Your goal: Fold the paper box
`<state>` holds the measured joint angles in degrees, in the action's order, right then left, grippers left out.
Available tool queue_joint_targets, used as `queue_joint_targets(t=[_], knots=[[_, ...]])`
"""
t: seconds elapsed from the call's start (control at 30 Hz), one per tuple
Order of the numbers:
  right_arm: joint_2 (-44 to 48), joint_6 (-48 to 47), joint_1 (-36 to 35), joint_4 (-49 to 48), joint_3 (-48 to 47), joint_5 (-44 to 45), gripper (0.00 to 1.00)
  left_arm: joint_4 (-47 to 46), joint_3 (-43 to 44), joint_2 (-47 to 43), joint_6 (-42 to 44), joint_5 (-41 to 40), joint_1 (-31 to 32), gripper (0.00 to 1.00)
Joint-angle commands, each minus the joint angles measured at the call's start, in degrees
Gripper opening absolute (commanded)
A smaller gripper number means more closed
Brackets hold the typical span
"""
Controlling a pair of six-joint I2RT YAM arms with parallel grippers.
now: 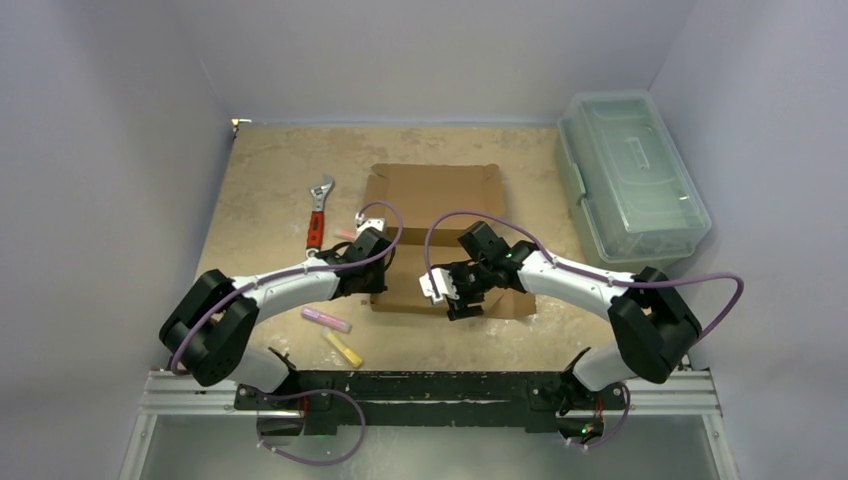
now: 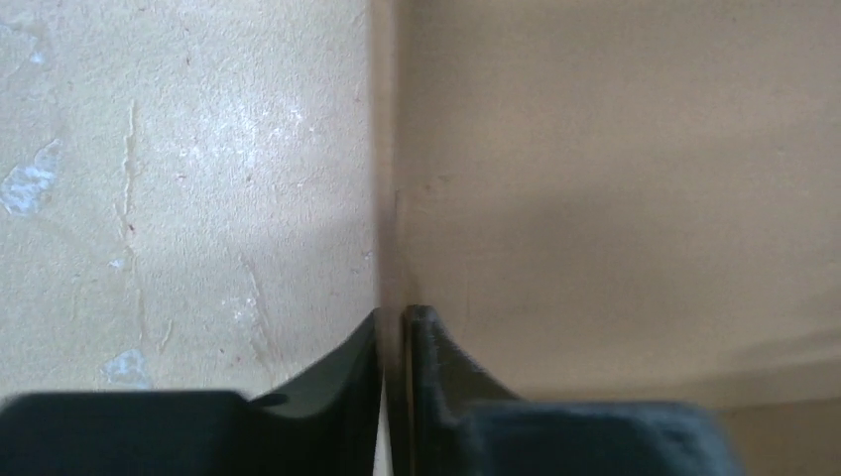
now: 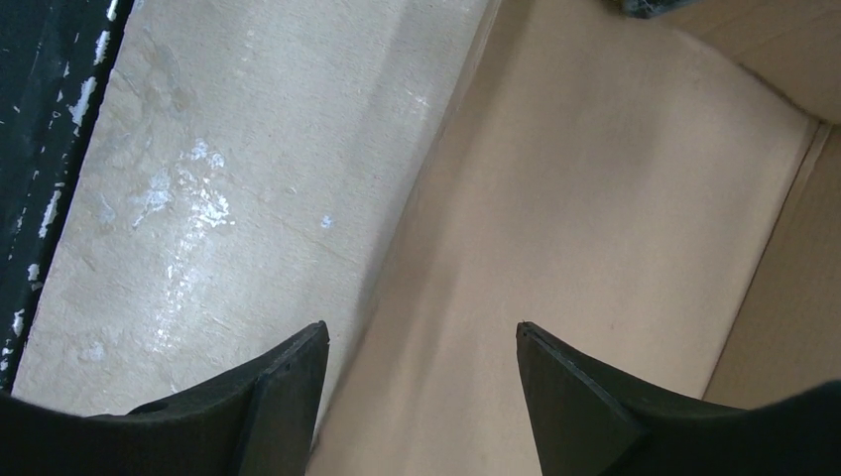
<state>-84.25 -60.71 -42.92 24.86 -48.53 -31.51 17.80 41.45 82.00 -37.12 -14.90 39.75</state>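
Black rail (image 1: 430, 392) carrying both arm bases runs along the bottom of the top view. Just above it at lower left lie a pink marker (image 1: 326, 319) and a yellow marker (image 1: 343, 349), side by side on the table (image 1: 270, 170). Higher up, left of centre, a wrench (image 1: 318, 212) with a red handle lies just beside the box (image 1: 435, 195).

At the box's left edge is the left gripper (image 1: 378, 272). In its wrist view the left gripper (image 2: 394, 327) has its jaws pressed almost together on the cardboard edge, with table (image 2: 179, 198) on the left and box (image 2: 615, 198) on the right.

The box sits open at the centre of the table, some walls standing up, part of it under the arms. Over its near edge, the right gripper (image 1: 447, 297) has its jaws spread wide and holds nothing. In its wrist view, the right gripper (image 3: 421, 342) has one finger over the table (image 3: 248, 149) and the other over the box (image 3: 595, 198).

A lidded bin (image 1: 630, 175) sits at upper right, apart from the box.
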Motion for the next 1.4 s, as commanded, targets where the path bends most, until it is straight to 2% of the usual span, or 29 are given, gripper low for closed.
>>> queue_joint_targets(t=[0.0,0.27,0.3,0.4,0.47,0.53,0.6,0.73,0.9,1.0,1.13,1.3,1.37], knots=[[0.55,-0.84,0.79,0.59,-2.22,-2.29,0.72,-2.42,0.83,2.65,-0.74,-0.11,-0.2,0.02],[1.17,-0.82,1.37,1.75,-3.14,-3.49,0.72,-3.7,0.57,0.63,-1.87,-5.63,0.07,0.0],[1.73,-0.5,1.91,2.84,-3.89,-4.97,0.73,-4.14,0.52,-0.25,-2.02,-5.78,-0.04,0.05],[4.62,-0.61,6.45,8.89,-7.42,-12.85,0.77,-5.72,-0.27,-4.38,-2.02,-5.63,-0.07,0.39],[8.16,-0.12,10.4,11.18,-7.95,-16.81,0.83,-7.07,-1.01,-8.31,-1.43,-5.19,-0.3,0.53],[12.38,0.91,13.85,10.88,-6.71,-20.2,0.9,-8.37,-1.23,-11.77,-0.15,-3.26,-1.29,0.62],[16.42,5.75,16.96,7.84,-4.76,-21.67,0.97,-9.63,-1.03,-14.4,2.17,0.13,-3.23,0.7],[20.13,14.19,23.04,2.85,-3.18,-24.42,0.99,-14.54,-0.33,-15.71,7.25,11.15,-11.61,0.81],[19.35,28.36,28.96,-3.05,-3.48,-25.95,0.99,-26.12,1.43,-9.97,5.38,31.56,-23.74,0.82],[19.21,29.32,30.38,-2.32,-3.64,-25.34,0.99,-32.31,2.54,-4.84,0.74,38.75,-28.48,0.82],[19.26,31.17,31.72,-2.24,-3.17,-23.2,0.99,-39.43,4.42,3.45,-5.17,44.76,-33.35,0.81],[19.67,31.49,35.11,-2.36,-1.32,-23.92,0.99,-39.29,11.66,15.26,-4.01,49.09,-33.77,0.77],[20.48,30.99,37.4,-2.4,-0.2,-24.67,0.99,-38.14,14.26,19.03,-3.5,48.55,-33.76,0.76]])
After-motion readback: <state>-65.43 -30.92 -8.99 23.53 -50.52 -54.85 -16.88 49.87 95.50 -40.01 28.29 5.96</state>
